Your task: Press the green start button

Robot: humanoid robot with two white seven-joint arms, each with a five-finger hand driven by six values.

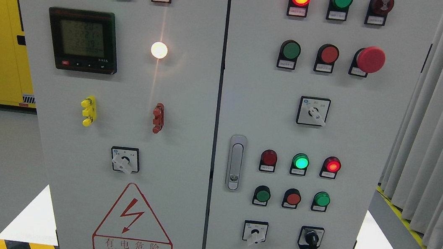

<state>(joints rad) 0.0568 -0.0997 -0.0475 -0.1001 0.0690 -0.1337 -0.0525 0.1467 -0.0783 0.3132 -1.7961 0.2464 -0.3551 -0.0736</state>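
Neither hand nor its fingers show, so their state cannot be told, while the round green push button (291, 50) sits on the right door of the grey metal control cabinet (186, 137), just left of a flat red button (329, 54) and a red mushroom-head stop button (370, 59).

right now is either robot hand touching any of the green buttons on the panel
No, neither hand is in view, and the green buttons on the right door stand untouched.
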